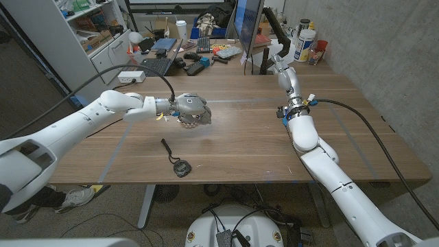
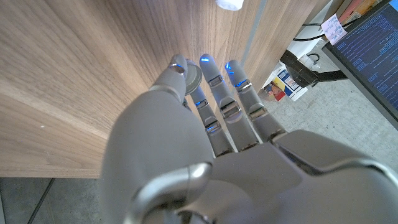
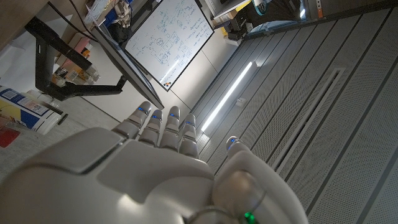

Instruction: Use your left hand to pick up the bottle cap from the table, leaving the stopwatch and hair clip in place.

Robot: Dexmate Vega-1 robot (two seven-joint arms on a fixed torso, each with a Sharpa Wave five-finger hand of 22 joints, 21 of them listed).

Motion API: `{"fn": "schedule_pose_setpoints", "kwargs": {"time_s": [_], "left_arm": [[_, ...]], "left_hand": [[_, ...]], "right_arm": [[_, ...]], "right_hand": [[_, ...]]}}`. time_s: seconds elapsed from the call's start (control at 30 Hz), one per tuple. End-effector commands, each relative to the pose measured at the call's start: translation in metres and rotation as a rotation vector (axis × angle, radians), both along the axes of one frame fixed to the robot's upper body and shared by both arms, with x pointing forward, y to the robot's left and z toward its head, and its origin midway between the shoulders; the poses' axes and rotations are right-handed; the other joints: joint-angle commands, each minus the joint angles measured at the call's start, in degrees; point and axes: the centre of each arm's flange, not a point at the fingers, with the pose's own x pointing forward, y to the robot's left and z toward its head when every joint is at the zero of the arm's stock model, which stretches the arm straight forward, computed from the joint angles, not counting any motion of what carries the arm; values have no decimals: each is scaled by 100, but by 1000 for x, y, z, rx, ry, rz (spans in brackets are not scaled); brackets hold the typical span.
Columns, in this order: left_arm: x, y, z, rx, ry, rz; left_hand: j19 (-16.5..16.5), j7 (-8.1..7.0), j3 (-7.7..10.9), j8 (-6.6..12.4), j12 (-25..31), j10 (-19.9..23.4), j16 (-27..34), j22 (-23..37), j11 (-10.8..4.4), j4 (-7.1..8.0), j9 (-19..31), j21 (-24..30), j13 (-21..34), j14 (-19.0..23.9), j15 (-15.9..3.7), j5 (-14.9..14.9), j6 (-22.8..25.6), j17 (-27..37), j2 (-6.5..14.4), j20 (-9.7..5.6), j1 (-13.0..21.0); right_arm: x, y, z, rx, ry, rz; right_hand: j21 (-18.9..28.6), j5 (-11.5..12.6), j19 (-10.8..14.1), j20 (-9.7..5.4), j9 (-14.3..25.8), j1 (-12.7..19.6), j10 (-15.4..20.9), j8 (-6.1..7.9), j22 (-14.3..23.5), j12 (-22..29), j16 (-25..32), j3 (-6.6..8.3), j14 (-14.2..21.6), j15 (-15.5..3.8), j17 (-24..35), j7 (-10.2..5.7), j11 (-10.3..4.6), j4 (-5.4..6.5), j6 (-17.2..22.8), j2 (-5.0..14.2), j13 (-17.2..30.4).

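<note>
Your left hand (image 1: 191, 110) hovers beyond the stopwatch (image 1: 180, 167), apparently pinching the bottle cap (image 2: 193, 77) between thumb and finger off the table, so only holding it clear remains.

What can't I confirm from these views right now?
- Bottle cap: nowhere clearly seen; the left hand covers that table spot in the head view.
- A grey disc between its fingers, left wrist view: mostly hidden, unidentifiable.
- Hair clip: not identifiable.
- Stopwatch: face too small to read.
</note>
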Motion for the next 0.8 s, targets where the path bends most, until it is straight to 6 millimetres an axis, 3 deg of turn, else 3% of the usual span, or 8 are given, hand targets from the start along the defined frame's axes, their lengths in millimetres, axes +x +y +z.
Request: {"fn": "schedule_pose_setpoints", "kwargs": {"time_s": [0.03,0.8], "left_arm": [[0,4,8,-41,-31,2],[1,15,28,-146,-81,-2]], "left_hand": [[29,101,19,20,33,325,30,27,-204,-3,28,47,188,68,-540,18,126,43,61,-527,132],[89,115,17,10,40,448,51,22,-212,-5,40,157,209,141,-543,7,210,149,100,-548,209]], "right_arm": [[-1,3,1,-4,-4,-3],[0,8,5,-6,-6,-13]], "right_hand": [[1,38,-33,-4,12,-28,45,-27,32,-21,5,-28,45,37,16,-23,15,10,11,-2,21],[-6,42,-34,-11,12,-34,48,-26,32,-21,5,-38,46,32,15,-28,16,9,13,-5,21]]}}
